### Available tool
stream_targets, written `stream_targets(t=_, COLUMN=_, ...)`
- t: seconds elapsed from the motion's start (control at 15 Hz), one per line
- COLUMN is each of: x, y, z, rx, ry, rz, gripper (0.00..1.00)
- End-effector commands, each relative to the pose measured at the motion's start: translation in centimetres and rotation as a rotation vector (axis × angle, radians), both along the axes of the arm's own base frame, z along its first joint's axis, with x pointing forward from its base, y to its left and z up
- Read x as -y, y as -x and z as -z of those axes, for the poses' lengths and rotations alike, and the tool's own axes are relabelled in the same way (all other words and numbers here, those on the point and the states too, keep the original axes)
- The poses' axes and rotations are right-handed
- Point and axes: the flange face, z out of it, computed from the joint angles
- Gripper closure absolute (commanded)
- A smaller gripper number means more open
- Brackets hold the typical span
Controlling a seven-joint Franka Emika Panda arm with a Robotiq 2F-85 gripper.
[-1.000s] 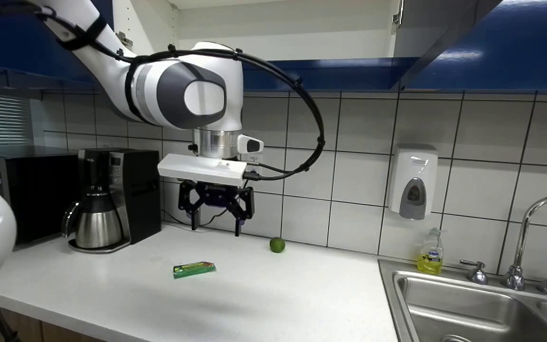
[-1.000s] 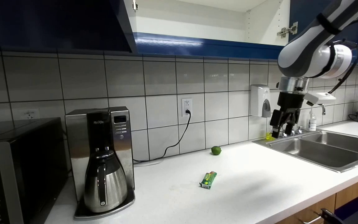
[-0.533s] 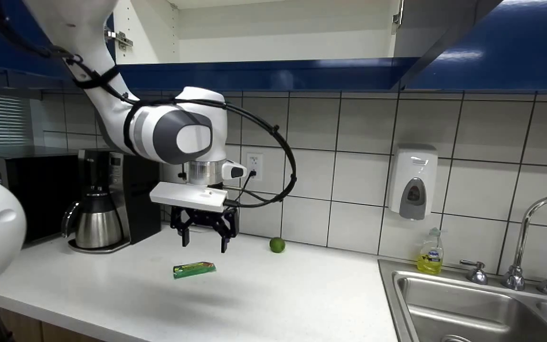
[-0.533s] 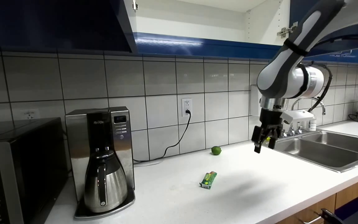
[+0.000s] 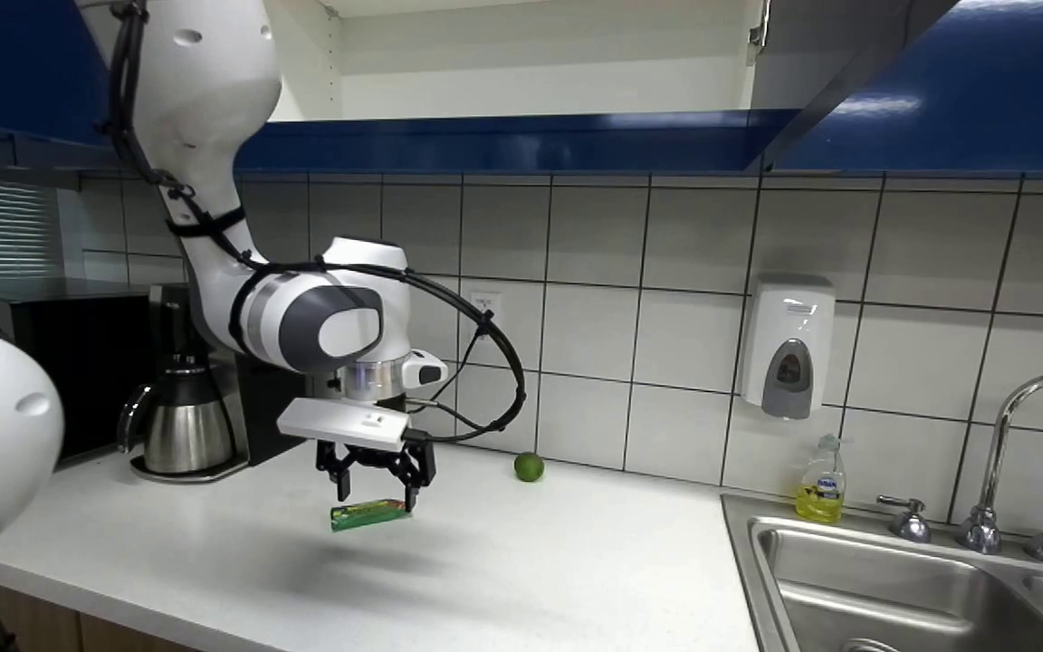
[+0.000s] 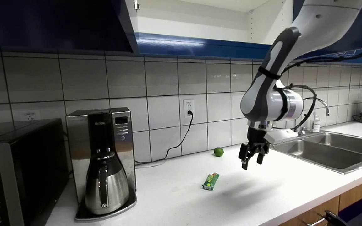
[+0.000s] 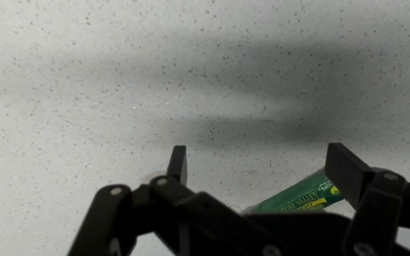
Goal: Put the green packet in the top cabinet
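Note:
The green packet (image 5: pixel 368 515) lies flat on the white counter; it also shows in an exterior view (image 6: pixel 211 181). In the wrist view the packet (image 7: pixel 297 197) is at the lower right, partly hidden behind the right finger and gripper body. My gripper (image 5: pixel 377 503) points down with its fingers spread and nothing between them. It hangs above the counter, off to the packet's right in an exterior view (image 6: pixel 252 165), apart from it. In the wrist view the gripper's (image 7: pixel 256 149) fingertips are wide apart. The top cabinet (image 5: pixel 521 143) stands open, its white inside showing; it also shows in an exterior view (image 6: pixel 206 47).
A small round green ball (image 6: pixel 218 152) lies near the tiled wall. A coffee maker (image 6: pixel 105 163) and a microwave (image 6: pixel 27 166) stand at one end of the counter. A sink (image 5: pixel 751 561) is at the other end, with a dish soap bottle (image 5: pixel 820 484) and a wall dispenser (image 5: pixel 789 349).
My gripper has come down toward the counter and closer to the packet, moving down and left in both exterior views. It has stayed open. The packet and ball have not moved.

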Motion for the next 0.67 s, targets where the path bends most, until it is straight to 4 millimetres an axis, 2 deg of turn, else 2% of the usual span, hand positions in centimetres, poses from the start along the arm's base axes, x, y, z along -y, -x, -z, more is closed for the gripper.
stream_targets(t=0.0, x=-1.4, y=-3.0, z=2.1, rx=0.009, ry=0.001, rz=0.004, gripper=0.0)
stream_targets(t=0.33, x=-3.1, y=-7.1, z=4.7, rx=0.004, ry=0.013, rz=-0.027, gripper=0.0)
stream_targets(t=0.6, x=-3.9, y=-9.5, z=6.3, rx=-0.004, ry=0.026, rz=-0.043, gripper=0.0)
